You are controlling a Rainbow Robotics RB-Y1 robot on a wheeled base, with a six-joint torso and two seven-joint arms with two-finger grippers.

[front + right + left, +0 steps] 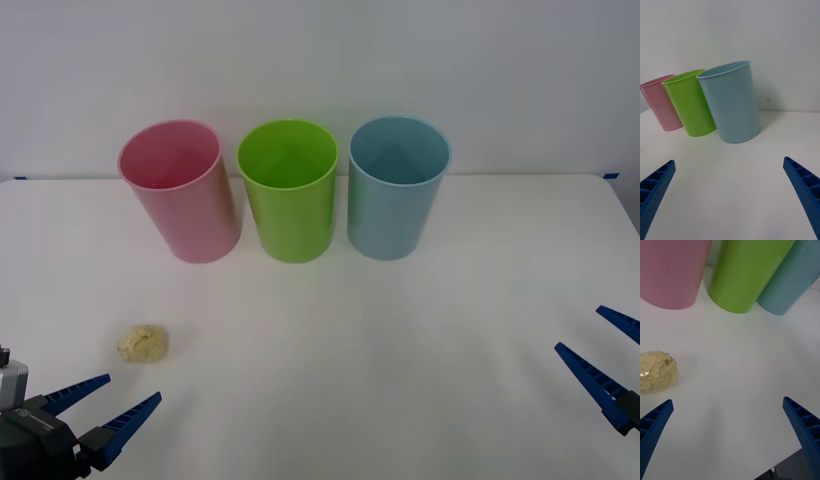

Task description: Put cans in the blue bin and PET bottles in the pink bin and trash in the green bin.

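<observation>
Three bins unlabelled | trash (144,343) near left gripper (106,398), fingers apart | right gripper (600,352) fingers apart

trash (143,343) before the pink bin (183,193)

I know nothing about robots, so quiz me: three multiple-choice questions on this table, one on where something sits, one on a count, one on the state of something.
1. Where does the trash lie?
A. inside the green bin
B. on the table near the left gripper
C. beside the right gripper

2. How many bins stand on the table?
A. two
B. three
C. four

3. How is the left gripper?
A. open, holding nothing
B. shut on the trash
C. shut on a bin

Answers:
1. B: the wad rests on the table just ahead of the left gripper's fingers.
2. B: the pink bin, the green bin and the blue bin stand in a row.
3. A: its fingers are spread, with nothing between them.
</observation>
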